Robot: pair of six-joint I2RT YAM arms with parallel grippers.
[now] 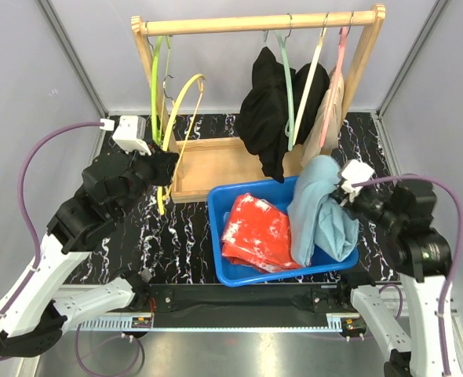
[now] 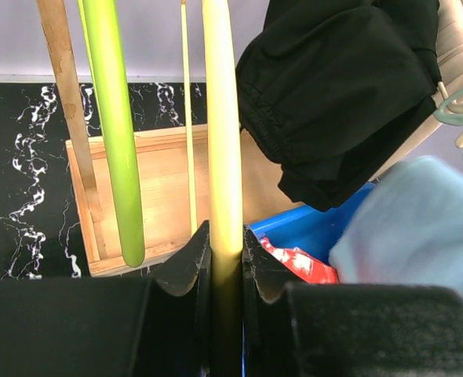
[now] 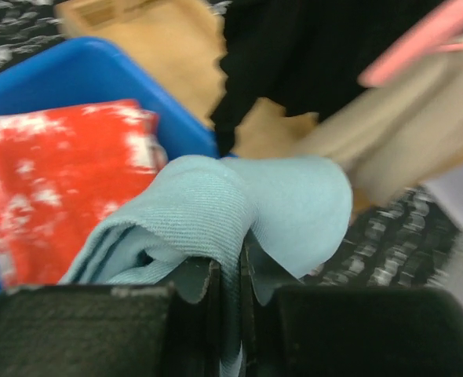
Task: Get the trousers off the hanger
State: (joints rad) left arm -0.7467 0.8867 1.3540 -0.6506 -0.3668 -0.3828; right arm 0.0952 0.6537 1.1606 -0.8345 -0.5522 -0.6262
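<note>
My left gripper (image 1: 167, 166) is shut on the bare yellow hanger (image 1: 186, 129), seen close in the left wrist view (image 2: 222, 157). My right gripper (image 1: 343, 188) is shut on the light blue trousers (image 1: 319, 206), which drape over the right side of the blue bin (image 1: 224, 271); the cloth is pinched between my jaws in the right wrist view (image 3: 216, 212). The red and white trousers (image 1: 255, 232) lie in the bin. Black trousers (image 1: 269, 110) hang on a green hanger (image 1: 288, 94) and beige trousers (image 1: 326, 118) on another, on the wooden rack (image 1: 255, 23).
A bare bright green hanger (image 1: 156, 78) hangs at the rack's left end. The rack's wooden base tray (image 1: 216, 161) sits behind the bin. A pink hanger (image 1: 340, 63) hangs at the right. Grey walls close in both sides.
</note>
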